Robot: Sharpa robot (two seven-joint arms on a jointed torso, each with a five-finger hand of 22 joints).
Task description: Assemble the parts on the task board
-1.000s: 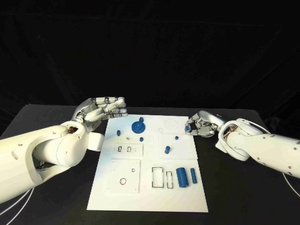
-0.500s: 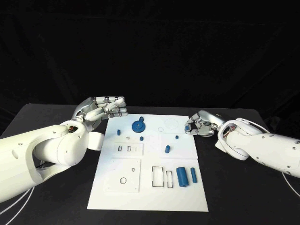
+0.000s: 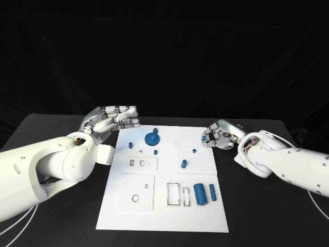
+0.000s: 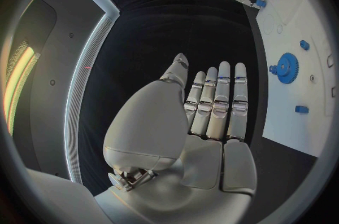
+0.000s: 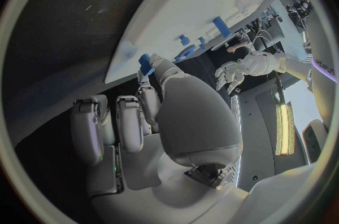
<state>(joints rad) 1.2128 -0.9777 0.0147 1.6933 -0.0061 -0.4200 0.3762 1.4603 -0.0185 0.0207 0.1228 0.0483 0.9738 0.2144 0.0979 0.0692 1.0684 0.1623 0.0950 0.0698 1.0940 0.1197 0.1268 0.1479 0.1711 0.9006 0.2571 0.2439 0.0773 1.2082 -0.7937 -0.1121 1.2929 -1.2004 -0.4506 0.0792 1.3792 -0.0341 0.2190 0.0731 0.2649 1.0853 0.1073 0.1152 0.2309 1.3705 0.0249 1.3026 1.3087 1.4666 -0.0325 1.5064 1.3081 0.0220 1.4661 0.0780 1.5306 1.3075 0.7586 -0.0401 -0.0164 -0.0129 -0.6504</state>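
The white task board [image 3: 164, 211] lies in the middle of the table. On it are a blue gear [image 3: 151, 138], several small blue pegs such as one [image 3: 184, 164] near the middle, and two blue cylinders [image 3: 204, 193] at the right. My right hand [image 3: 219, 136] is at the board's far right edge, pinching a small blue part [image 5: 144, 64] between thumb and a finger; the same part [image 4: 260, 3] shows at its fingertips in the left wrist view. My left hand [image 3: 111, 119] hovers off the board's far left corner, fingers straight and apart, holding nothing.
White insert plates with slots and holes [image 3: 137, 193] sit on the board's near half. Black table [image 3: 53, 226] surrounds the board on both sides. The gear [image 4: 286, 67] lies just beyond my left fingertips.
My right hand has turned and shifted slightly at the board's far right edge. The left hand and the parts on the board have not moved.
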